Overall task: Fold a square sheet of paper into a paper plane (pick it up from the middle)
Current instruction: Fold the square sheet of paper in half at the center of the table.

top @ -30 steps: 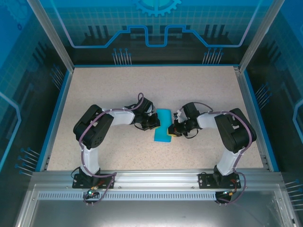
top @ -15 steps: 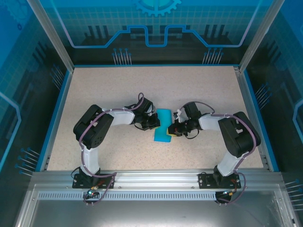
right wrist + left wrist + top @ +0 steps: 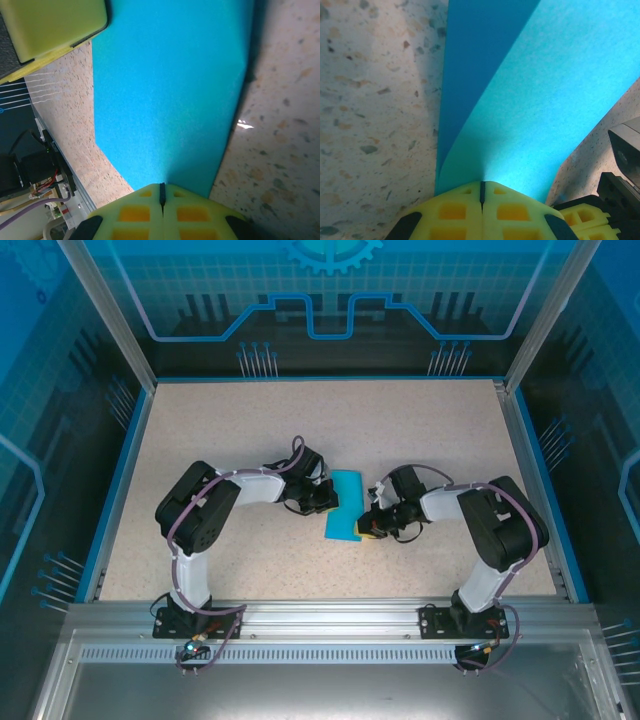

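The square sheet of paper (image 3: 345,506) is teal-blue and lies on the table between my two arms as a narrow folded strip. In the left wrist view the paper (image 3: 530,95) has an upper layer lifting off a darker lower layer at its left fold. My left gripper (image 3: 328,502) is shut, its tips (image 3: 481,182) resting against the strip's left edge. My right gripper (image 3: 366,528) is shut too, tips (image 3: 162,185) pressed on the near right part of the paper (image 3: 165,85). Nothing shows between either pair of jaws.
The speckled beige table (image 3: 240,430) has a blue rim and an aluminium rail along its near edge. Glass walls with metal posts stand left, right and behind. The right gripper's yellow fingers (image 3: 582,220) sit close to the left one across the strip.
My right gripper has slid along the paper's right edge toward the near end. The left gripper and the paper have stayed put.
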